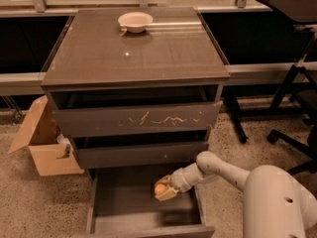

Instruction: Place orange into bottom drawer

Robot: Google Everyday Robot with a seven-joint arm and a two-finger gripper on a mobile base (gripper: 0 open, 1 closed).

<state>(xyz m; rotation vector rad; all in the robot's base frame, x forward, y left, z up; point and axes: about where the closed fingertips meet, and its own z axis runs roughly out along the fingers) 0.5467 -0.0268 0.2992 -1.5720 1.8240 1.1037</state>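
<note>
The bottom drawer [124,207] of the dark grey-brown cabinet is pulled open, showing a flat grey interior. My gripper [163,189] reaches in from the right, over the drawer's right half, and is shut on the small round orange [160,188]. The orange sits between the fingers, just above the drawer floor. My white arm [223,170] runs from the lower right corner to the gripper.
Above the open drawer are the narrow middle drawer [141,152] and the top drawer with white scratches [138,119], both closed. A cream-white bowl [134,21] sits on the cabinet top. An open cardboard box [42,143] stands at the left, a black stand's legs [277,128] at the right.
</note>
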